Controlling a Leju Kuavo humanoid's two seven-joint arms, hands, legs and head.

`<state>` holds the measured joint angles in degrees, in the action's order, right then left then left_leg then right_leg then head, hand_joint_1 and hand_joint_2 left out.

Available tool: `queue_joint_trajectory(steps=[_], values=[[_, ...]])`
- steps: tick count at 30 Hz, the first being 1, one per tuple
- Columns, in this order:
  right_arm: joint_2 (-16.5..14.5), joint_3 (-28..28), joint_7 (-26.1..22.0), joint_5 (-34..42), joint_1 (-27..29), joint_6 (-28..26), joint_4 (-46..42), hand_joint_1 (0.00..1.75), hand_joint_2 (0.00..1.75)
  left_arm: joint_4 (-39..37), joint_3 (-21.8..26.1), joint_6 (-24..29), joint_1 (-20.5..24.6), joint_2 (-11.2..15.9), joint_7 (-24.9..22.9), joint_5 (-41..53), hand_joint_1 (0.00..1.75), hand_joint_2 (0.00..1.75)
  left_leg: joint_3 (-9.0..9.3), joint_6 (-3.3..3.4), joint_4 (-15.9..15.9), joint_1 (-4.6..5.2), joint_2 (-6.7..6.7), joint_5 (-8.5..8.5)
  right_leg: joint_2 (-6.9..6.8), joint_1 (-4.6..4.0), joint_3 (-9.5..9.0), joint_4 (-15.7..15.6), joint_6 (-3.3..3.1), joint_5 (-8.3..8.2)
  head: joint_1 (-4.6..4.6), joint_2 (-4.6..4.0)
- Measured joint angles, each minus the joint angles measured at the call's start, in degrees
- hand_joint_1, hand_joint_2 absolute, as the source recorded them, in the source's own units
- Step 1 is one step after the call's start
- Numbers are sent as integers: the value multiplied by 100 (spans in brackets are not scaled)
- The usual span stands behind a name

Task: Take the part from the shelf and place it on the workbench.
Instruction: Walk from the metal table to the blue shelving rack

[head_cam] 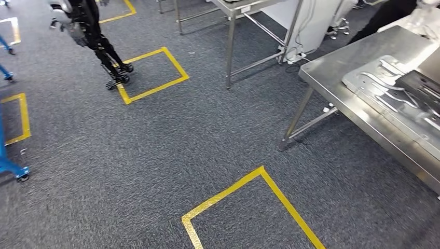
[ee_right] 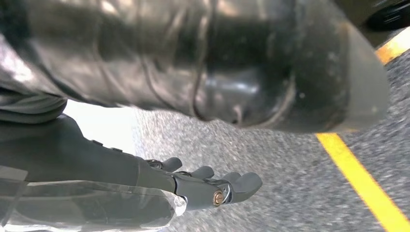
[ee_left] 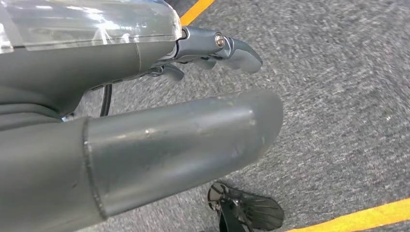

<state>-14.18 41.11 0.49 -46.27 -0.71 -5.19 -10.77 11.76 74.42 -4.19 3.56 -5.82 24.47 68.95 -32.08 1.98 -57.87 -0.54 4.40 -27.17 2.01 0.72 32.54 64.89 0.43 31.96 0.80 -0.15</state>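
Observation:
The steel workbench (head_cam: 340, 66) stands at the right of the head view. On it lies a flat silver metal plate (head_cam: 390, 86) with curved raised shapes, partly cut off by the picture edge. My left hand (ee_left: 121, 63) hangs over grey carpet in the left wrist view, its dark fingers (ee_left: 239, 53) stretched out and apart from the thick thumb (ee_left: 183, 145), with nothing in it. My right hand (ee_right: 193, 191) also hangs over carpet, fingers (ee_right: 244, 184) extended, nothing held.
Grey carpet carries yellow tape squares (head_cam: 259, 179) (head_cam: 153, 75). A second steel table (head_cam: 233, 15) stands at the back middle. Another black-legged robot (head_cam: 98, 44) stands at the back left. Blue frames on casters (head_cam: 13, 168) line the left edge.

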Motion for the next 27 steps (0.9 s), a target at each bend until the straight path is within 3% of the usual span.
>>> queue_joint_trajectory(steps=[1, 3, 5, 7, 9, 11, 12, 14, 16, 17, 18, 20, 21, 23, 25, 26, 27], values=[[0, 0, 5, 4, 2, 5, 2, 0, 0, 0, 0, -3, 8, -4, 4, 6, 0, 0, -16, -18, -18, 3, 74, -1, 137, 3, -131, -328, -28, -134, 0, 0], [1, 2, 32, 27, -3, 17, 4, 0, 0, 0, -1, -8, 15, -13, 13, 20, 0, 0, -71, -83, -36, -11, 199, 17, 303, -8, -228, -611, -66, -187, -1, 0], [1, 16, 87, 65, -22, 57, 4, 0, 0, 0, -2, -9, -2, -11, 19, 37, 0, 0, -109, -159, -27, -33, 299, 41, 185, -5, -247, -665, -105, -205, -2, 0], [8, 40, 144, 89, -21, 102, 4, 0, 0, 0, -2, -11, -18, -16, 23, 52, 0, 0, -188, -208, -181, -22, 92, -68, 27, 20, -290, -744, -173, -242, -6, 0], [19, 58, 165, 89, -1, 110, 4, 0, 0, 0, -2, -13, -3, -17, 25, 69, 0, 0, -464, -242, -769, -17, -259, -401, -156, 16, -312, -781, -218, -255, -14, 0], [31, 76, 163, 75, 8, 102, 4, 0, 0, 0, -2, -16, 10, -11, 26, 83, 0, 0, -774, -285, -1441, -37, -383, -673, -346, 1, -312, -777, -230, -244, -18, 0], [37, 84, 161, 61, 6, 96, 4, 0, 0, 0, -2, -20, 2, -10, 26, 84, 0, 0, -817, -303, -1559, -50, -405, -669, -433, -1, -315, -773, -227, -235, -18, 0], [48, 89, 158, 28, 0, 86, 4, 0, 0, 0, -2, -25, -18, -8, 26, 84, 0, 0, -560, -319, -1124, -71, -478, -373, -579, 3, -334, -759, -202, -206, -18, 0], [52, 92, 157, 7, -5, 82, 4, 0, 0, 0, -2, -26, -9, -4, 27, 81, 0, 0, -162, -303, -383, -57, -703, -110, -707, -13, -358, -726, -146, -160, -16, 0], [54, 94, 157, 3, -9, 82, 4, 0, 0, 0, -2, -27, -1, -2, 29, 80, 0, 0, -43, -277, -151, -39, -782, -59, -766, -28, -367, -712, -115, -139, -13, 0], [55, 97, 158, 2, -18, 81, 4, 0, 0, 0, -2, -27, 0, -2, 30, 80, 0, 0, -1, -246, -51, -20, -819, -65, -818, -46, -376, -706, -87, -125, -10, 0], [56, 105, 159, 2, -40, 75, 4, 0, 0, 0, -2, -27, -20, -1, 32, 79, 0, 0, -11, -169, -23, -3, -705, -52, -902, -49, -401, -716, -32, -107, -8, 0], [57, 110, 158, 2, -48, 73, 4, 0, 0, 0, -2, -27, -31, -1, 36, 79, 0, 0, -9, -133, -3, -7, -648, -36, -845, -34, -406, -689, 0, -67, -9, 0], [57, 122, 152, 2, -48, 70, 4, 0, 0, 0, -1, -28, -23, -1, 48, 79, 0, 0, -5, -56, 34, -20, -534, 3, -556, -4, -270, -348, 46, 190, -7, 0], [58, 133, 139, 2, -38, 70, 4, 0, 0, 0, 0, -30, -4, -2, 65, 79, 0, 0, -26, -13, 35, -8, -412, 20, -290, 2, 76, 383, 48, 572, -7, 0], [58, 136, 132, 2, -35, 70, 4, 0, 0, 0, 0, -30, 1, -2, 72, 79, 0, 0, -32, -4, 32, 2, -343, 23, -248, 2, 246, 715, 43, 684, -8, 0], [58, 138, 127, 2, -33, 71, 4, 0, 0, 0, 0, -30, -2, -1, 75, 79, 0, 0, -32, -2, 28, 10, -268, 25, -229, 1, 346, 887, 34, 688, -8, 0]])
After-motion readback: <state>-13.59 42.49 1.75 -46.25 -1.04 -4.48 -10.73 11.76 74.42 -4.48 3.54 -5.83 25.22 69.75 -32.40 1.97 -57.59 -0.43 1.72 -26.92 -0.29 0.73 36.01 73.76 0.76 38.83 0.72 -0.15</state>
